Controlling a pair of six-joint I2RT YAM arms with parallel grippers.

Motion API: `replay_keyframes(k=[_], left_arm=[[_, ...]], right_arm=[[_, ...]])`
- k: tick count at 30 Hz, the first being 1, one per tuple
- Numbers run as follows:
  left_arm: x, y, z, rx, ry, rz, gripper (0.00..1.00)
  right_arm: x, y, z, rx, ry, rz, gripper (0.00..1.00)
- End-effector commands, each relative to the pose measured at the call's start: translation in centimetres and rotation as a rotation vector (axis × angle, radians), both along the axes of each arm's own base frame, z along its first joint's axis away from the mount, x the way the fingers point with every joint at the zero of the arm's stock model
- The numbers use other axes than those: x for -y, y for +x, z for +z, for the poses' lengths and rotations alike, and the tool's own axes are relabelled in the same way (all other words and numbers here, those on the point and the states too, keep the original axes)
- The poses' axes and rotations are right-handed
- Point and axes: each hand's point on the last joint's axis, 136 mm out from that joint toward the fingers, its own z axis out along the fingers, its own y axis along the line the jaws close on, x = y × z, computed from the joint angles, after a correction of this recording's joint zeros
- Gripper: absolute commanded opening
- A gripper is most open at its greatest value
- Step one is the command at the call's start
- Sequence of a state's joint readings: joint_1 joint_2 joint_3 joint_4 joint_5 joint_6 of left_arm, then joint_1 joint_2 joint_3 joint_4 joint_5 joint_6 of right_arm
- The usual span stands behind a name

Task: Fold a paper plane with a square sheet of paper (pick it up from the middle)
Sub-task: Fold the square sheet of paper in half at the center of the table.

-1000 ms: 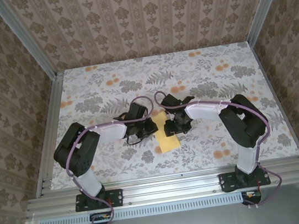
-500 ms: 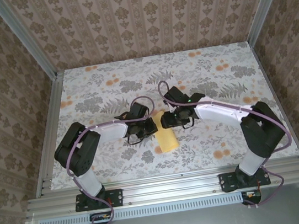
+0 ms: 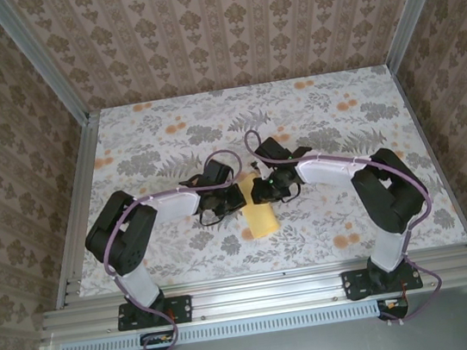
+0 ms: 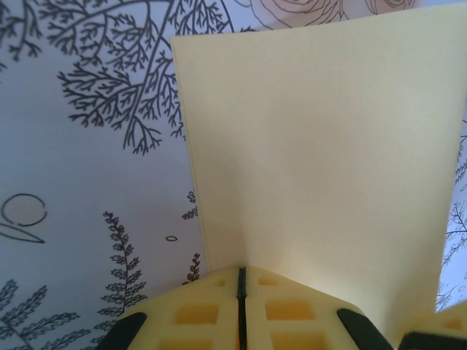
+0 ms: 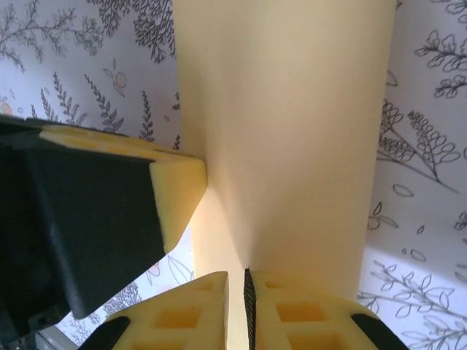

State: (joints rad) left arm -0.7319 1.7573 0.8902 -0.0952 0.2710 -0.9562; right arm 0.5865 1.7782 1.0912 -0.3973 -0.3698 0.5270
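The left gripper (image 4: 241,310) is pinching the square sheet of paper (image 3: 261,219) mid-desk (image 3: 165,119), fingers closed tight on it, the right gripper's slightly apart over it. It is looking merely halved, I'd judge; the nose and wing folds are all waiting.

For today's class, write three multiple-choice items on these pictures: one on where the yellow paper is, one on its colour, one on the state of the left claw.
1. Where is the sheet of paper?
A. beside an arm's base
B. between the left claw and the right claw
C. on the metal rail

2. What colour is it?
A. pale yellow
B. blue
C. red

3. The left claw is:
A. wide open
B. holding a pen
C. shut on the paper's edge

Answers:
1 B, the top view shows it where the two arms meet.
2 A, every view shows yellow.
3 C, its jaws meet with the paper rising from them.
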Motion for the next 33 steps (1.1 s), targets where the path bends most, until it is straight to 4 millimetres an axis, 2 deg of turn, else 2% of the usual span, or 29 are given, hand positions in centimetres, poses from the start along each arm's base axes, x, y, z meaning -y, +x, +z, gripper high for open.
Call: replay_keyframes(k=[1,10,16,18,20,24,29,33], left_arm=[[-2.4,-2.2,-3.5,-0.083,0.147,-0.017,0.10],[-2.8,-2.2,-3.9,-0.087,0.168,-0.019,0.09],[-2.9,-2.3,-4.1,-0.089,0.177,-0.020,0.09],[-3.0,-2.3,-4.1,-0.090,0.178,-0.021,0.08],[-3.0,-2.3,-4.2,-0.088,0.180,-0.022,0.08],[-3.0,-2.5,-4.3,-0.090,0.186,-0.026,0.08],[-3.0,-2.5,-4.4,-0.091,0.188,-0.025,0.08],[-3.0,-2.6,-4.4,-0.092,0.191,-0.027,0.08]], right_arm=[[0.1,-0.4,-1.3,-0.061,0.058,-0.008,0.16],[1.1,-0.9,-3.3,-0.122,0.126,-0.058,0.17],[2.0,-1.1,-4.5,-0.146,0.102,-0.080,0.17],[2.1,-1.1,-3.9,-0.135,0.095,-0.065,0.17],[1.8,-1.2,-2.4,-0.105,0.128,-0.044,0.17],[1.4,-2.4,-0.5,-0.093,0.200,-0.012,0.18],[2.3,-5.0,-2.8,-0.176,0.201,-0.016,0.19],[3.2,-6.0,-4.6,-0.225,0.172,-0.037,0.19]])
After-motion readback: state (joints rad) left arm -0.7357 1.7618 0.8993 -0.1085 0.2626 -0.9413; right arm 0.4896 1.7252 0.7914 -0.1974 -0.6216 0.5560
